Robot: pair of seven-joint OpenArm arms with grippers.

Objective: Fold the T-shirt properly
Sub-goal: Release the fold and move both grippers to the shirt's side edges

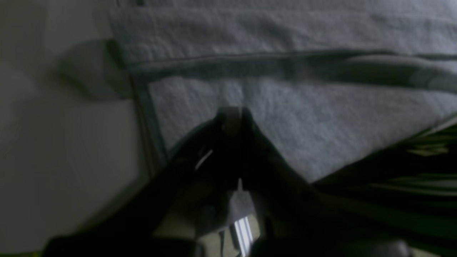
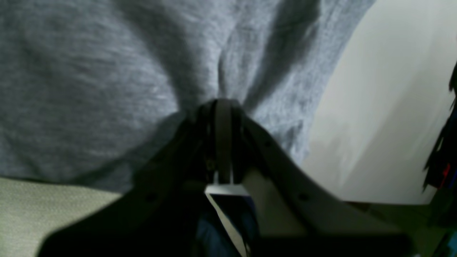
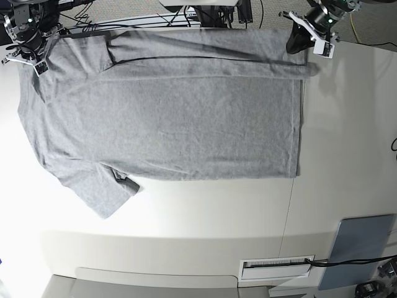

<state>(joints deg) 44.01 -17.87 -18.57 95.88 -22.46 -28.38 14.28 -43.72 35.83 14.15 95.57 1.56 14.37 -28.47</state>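
The heather-grey T-shirt [image 3: 173,118] lies flat on the white table [image 3: 205,217], plain side up, hem to the right and one sleeve [image 3: 102,189] at the lower left. Its far long edge is folded over in a strip [image 3: 205,53]. My left gripper [image 3: 296,46] is at the far right hem corner, shut on nothing, its closed tips [image 1: 232,111] well above the cloth. My right gripper [image 3: 36,61] is at the far left shoulder end, shut on puckered cloth [image 2: 89,89] at its tips [image 2: 223,104]. No lettering shows.
A grey-blue flat pad [image 3: 360,251] lies at the near right corner of the table. A white labelled slot [image 3: 276,265] sits at the near edge. Cables [image 3: 142,12] and arm bases crowd the far edge behind the shirt.
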